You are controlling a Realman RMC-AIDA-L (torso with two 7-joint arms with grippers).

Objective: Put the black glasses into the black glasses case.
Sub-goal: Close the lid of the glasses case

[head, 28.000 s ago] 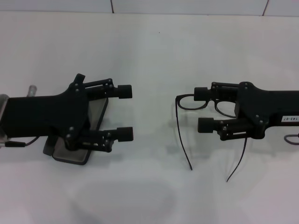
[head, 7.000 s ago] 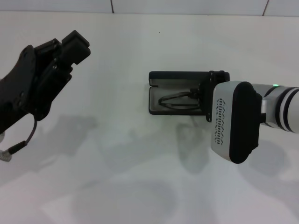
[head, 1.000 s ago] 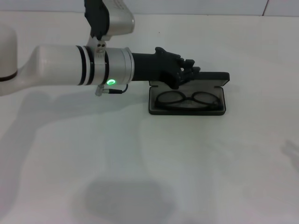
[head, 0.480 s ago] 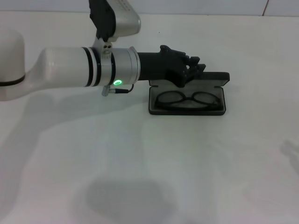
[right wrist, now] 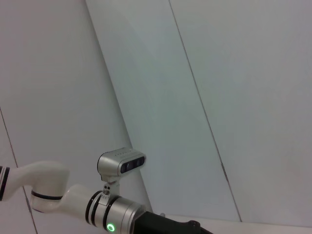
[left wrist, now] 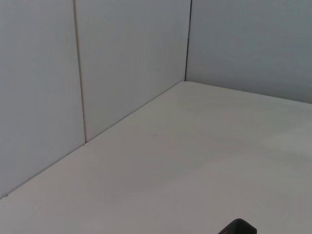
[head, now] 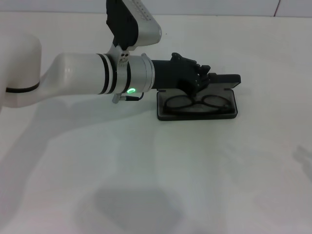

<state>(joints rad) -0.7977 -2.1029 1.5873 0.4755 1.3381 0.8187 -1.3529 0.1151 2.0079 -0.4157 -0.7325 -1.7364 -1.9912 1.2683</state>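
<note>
The black glasses case lies open on the white table, right of centre in the head view. Its lid stands up along the far side. The black glasses lie folded inside the case's tray, lenses facing up. My left arm reaches across from the left, and my left gripper is at the lid's near-left part, above the glasses and against or just over the lid's edge. My right gripper is out of view. A small dark corner shows in the left wrist view; I cannot tell what it is.
The white table stretches open in front of and to the right of the case. A tiled wall runs along the table's far edge. The right wrist view shows my left arm from afar, its green light on.
My left arm has pushed further right over the last second, with its gripper along the lid. The case has shifted slightly right. The glasses stay in the case.
</note>
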